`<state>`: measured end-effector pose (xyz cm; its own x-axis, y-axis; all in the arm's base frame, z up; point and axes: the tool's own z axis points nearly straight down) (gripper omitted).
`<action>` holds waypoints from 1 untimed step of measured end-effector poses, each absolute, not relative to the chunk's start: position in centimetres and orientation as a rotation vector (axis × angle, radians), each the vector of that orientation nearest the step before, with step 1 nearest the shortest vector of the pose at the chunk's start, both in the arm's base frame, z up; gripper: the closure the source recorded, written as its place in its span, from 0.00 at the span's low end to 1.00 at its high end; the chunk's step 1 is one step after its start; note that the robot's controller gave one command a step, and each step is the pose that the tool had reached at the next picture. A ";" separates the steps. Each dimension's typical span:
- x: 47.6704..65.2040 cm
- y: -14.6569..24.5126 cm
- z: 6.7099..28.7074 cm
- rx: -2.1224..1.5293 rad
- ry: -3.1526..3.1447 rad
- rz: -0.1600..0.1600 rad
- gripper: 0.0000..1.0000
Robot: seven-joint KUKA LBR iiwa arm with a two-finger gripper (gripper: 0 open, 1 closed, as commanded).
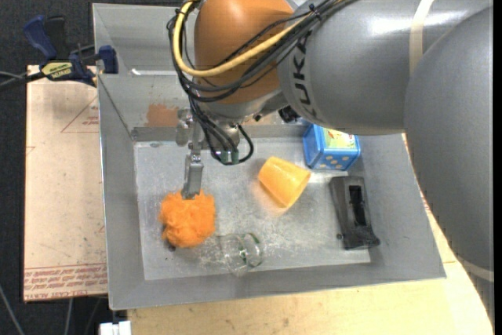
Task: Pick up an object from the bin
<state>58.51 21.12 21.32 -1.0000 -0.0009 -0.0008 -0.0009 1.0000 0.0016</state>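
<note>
The arm [369,51] reaches in from the right, and its pincer [190,191] hangs down in the left half of the bin [306,241]. The pincer's tip sits right at the top edge of an orange fluffy ball [188,220], which lies on the bin floor near the front left corner. Whether the pincer is released or clenched cannot be told from this angle, and nothing is seen gripped in it. Just beside the ball, toward the front, lies a clear glass piece [240,251]. An orange cup [282,182] lies on its side near the middle. A blue box [331,150] and a black holder [354,214] sit further right, well apart from the ball.
</note>
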 end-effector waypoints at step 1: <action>58.1 20.7 19.0 -0.088 3.133 0.006 0.00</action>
<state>58.07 20.68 19.02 -0.9984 -0.0559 -0.0076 -0.0560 0.9984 0.0036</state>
